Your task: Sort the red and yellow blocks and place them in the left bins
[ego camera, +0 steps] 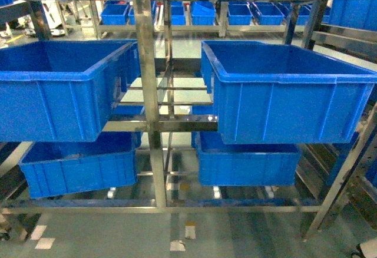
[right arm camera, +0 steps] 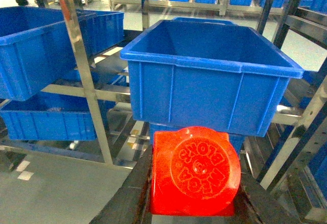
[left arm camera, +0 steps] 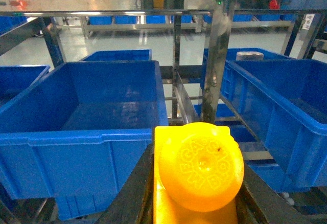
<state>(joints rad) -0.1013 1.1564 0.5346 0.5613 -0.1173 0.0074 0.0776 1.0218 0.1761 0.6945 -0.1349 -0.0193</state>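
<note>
You face a steel rack in a warehouse holding blue crates. Your left jaws grip the glossy yellow block; your right jaws grip the red block, both short of the crates.

Steel rack (grey floor beneath)

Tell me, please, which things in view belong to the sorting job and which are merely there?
Job:
- yellow block, held in the left gripper
- red block, held in the right gripper
- upper left bin
- lower left bin

Merely there:
- right-hand crates
- metal rack
</note>
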